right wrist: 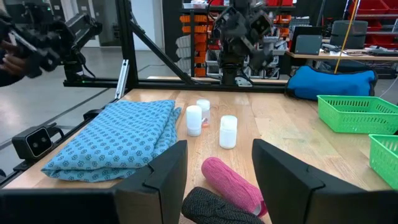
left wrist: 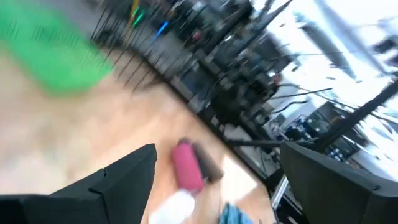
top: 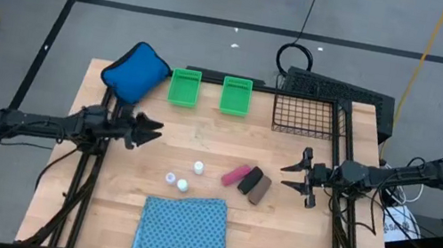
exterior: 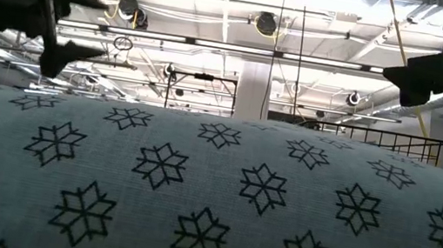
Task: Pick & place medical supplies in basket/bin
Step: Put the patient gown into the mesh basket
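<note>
Along the far edge of your wooden table (top: pixel 129 190) sit a solid blue padded pouch (top: pixel 136 71), two small green plastic bins (top: pixel 184 86) (top: pixel 236 95) and, at the far right corner, the square black wire-grid basket (top: pixel 311 114), with nothing visible inside it. Mid-table you have three tiny white bottles with white caps (top: pixel 183 176) and, just right of them, the pink roll (top: pixel 234 175), black roll (top: pixel 250 181) and brown roll (top: pixel 260 190) lying side by side. The folded blue-green patterned cloth (top: pixel 183 227) lies at the near edge and blocks most of the low view. Your left gripper (top: pixel 151 130) hovers left of the bottles, fingers spread wide and empty, pointing toward the rolls. Your right gripper (top: pixel 296 176) hangs just right of the rolls, jaws parted and holding nothing, the pink roll straight ahead of it.
</note>
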Motion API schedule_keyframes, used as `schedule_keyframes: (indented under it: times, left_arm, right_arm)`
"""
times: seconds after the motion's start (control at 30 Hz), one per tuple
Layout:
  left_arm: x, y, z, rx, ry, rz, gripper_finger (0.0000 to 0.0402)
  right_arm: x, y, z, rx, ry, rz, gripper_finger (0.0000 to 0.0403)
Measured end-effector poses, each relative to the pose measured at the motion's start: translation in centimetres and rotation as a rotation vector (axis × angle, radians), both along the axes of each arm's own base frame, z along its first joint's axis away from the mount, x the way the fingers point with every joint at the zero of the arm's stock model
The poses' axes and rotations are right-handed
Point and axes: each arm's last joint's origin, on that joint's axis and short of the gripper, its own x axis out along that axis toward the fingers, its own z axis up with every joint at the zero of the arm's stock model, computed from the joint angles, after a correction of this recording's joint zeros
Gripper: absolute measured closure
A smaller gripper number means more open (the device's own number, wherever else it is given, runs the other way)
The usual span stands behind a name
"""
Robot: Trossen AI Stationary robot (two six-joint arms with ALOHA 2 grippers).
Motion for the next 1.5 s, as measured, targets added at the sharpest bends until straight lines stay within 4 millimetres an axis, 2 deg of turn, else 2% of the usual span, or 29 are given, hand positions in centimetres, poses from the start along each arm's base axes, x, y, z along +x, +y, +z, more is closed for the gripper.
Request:
schedule_keyframes:
  times: [0.1,0.2,0.4,0.5,0.57,0.63,0.7,0.83,0.97,1.1,1.2,1.3,1.4,1.5]
  left_arm:
    - [0.7,-0.3,-1.0,-0.095,0.085,0.017,0.005]
    - [1.2,-0.3,-2.0,-0.175,0.16,0.121,0.005]
    - [1.5,-0.1,-2.8,-0.247,0.204,0.232,0.005]
    - [1.8,-0.2,-1.9,-0.273,0.107,0.167,0.005]
    - [2.0,-0.5,-0.6,-0.26,-0.007,0.042,0.005]
    - [2.2,-1.4,1.3,-0.176,-0.131,-0.126,0.005]
    - [2.4,-2.4,3.6,-0.077,-0.227,-0.223,0.005]
    - [3.6,-5.1,7.9,0.121,-0.236,-0.248,0.005]
    - [6.1,-8.9,11.9,0.309,-0.164,-0.305,0.005]
    - [9.2,-13.2,14.5,0.463,-0.013,-0.383,0.005]
    - [11.3,-16.2,15.7,0.544,0.169,-0.424,0.005]
    - [13.7,-18.6,15.7,0.58,0.4,-0.455,0.005]
    - [16.1,-20.4,15.2,0.602,0.604,-0.464,0.005]
    - [18.3,-21.9,13.6,0.628,0.769,-0.47,0.005]
  right_arm:
    - [0.0,0.0,0.0,0.0,0.0,0.0,0.0234]
    - [0.0,0.0,0.0,0.0,0.0,0.0,0.0234]
    - [0.0,0.0,0.0,0.0,0.001,0.0,0.0234]
    - [0.0,0.0,0.0,0.0,0.0,0.0,0.0234]
    - [0.0,0.0,0.0,0.0,0.0,0.0,0.0234]
    - [0.0,0.0,0.0,0.0,0.001,0.0,0.0234]
    - [0.0,0.0,0.0,0.0,0.0,0.0,0.0234]
    - [0.0,0.0,0.0,0.0,0.0,0.0,0.0234]
    - [0.0,0.0,0.0,0.0,0.0,0.0,0.0234]
    - [0.0,0.0,0.0,0.0,0.0,0.0,0.0234]
    - [0.0,0.0,0.0,0.0,-0.001,0.0,0.0234]
    - [0.0,0.0,0.0,0.0,-0.002,0.0,0.0234]
    - [0.0,0.0,0.0,0.001,-0.002,0.0,0.0234]
    - [0.0,0.0,0.0,0.0,-0.002,0.0,0.0234]
